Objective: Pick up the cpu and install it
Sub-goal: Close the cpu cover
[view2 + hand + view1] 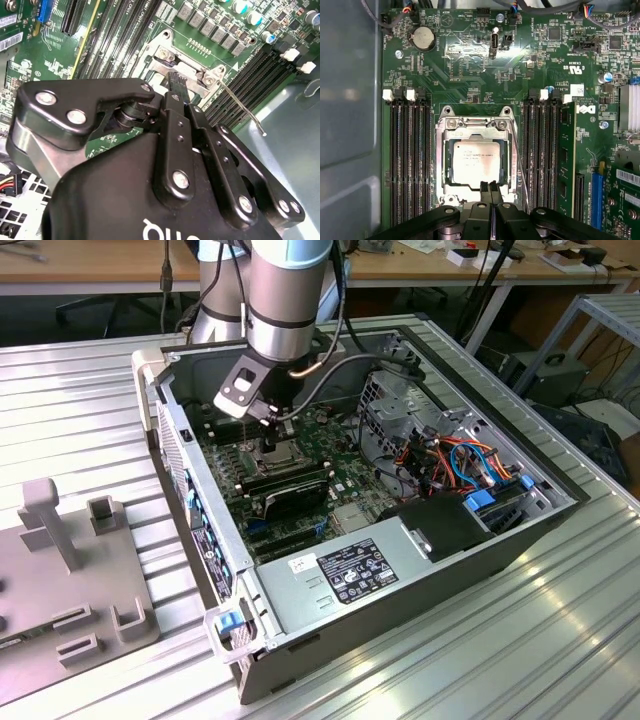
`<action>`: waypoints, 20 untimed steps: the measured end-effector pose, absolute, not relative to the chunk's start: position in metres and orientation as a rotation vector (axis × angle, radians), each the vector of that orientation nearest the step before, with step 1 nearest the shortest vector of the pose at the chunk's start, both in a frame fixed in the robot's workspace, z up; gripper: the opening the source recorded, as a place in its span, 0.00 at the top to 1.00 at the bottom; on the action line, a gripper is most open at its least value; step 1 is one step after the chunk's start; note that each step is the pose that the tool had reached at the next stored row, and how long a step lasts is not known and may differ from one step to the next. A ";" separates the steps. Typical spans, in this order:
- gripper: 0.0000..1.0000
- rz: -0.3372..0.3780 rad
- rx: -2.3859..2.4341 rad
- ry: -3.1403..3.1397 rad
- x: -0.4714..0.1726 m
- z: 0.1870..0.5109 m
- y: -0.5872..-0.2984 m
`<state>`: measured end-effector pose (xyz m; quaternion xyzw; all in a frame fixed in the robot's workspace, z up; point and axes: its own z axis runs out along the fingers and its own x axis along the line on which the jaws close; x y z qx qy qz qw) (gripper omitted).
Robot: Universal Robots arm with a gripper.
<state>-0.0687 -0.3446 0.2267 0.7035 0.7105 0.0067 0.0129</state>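
Down inside the open computer case [190, 480], the pincer [489, 186] hangs low over the motherboard [470, 75]. Its two black fingers are drawn narrow, tips all but together, with nothing between them. Just ahead of those tips the cpu [475, 162] lies flat in the socket [445, 150], silver-grey top upward, framed by the socket's metal plate. The tips stand at the cpu's near edge; whether they touch it I cannot tell.

In the second wrist view the pincer [175, 80] points down at the same socket [165, 55], and the thin latch lever [240, 107] runs out to one side of the fingers. Banks of black memory slots [410, 160] flank the socket on either side of the pincer, and a green memory stick [566, 155] is seated in the bank beyond the lever. A coin cell [422, 37] sits well beyond the socket.

In the exterior view the pincer [268, 435] is deep in the case, which lies on its side on the ribbed metal bench [80, 390]. The power supply [370, 575] is well apart from the pincer.
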 end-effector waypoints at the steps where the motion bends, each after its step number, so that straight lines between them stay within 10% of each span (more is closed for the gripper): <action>1: 0.89 0.022 2.170 2.235 -0.068 0.227 -0.345; 20: 0.89 0.029 1.682 2.627 -0.068 0.226 -0.345</action>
